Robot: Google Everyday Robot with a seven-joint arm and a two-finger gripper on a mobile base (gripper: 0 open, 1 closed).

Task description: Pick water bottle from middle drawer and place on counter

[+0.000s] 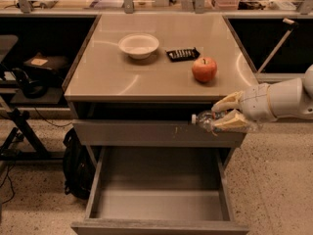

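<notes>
gripper [226,112] clamped across bottle [207,120], held sideways (cap left) | over open drawer [156,204], just under counter [146,77] rim | needs height to clear it

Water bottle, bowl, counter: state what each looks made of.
Water bottle, held by the gripper just below the front right corner of the counter: thin clear plastic, see-through and crinkled. Bowl: matte white, perhaps ceramic or plastic. The counter: smooth glossy beige, likely laminate; it mirrors light.
</notes>
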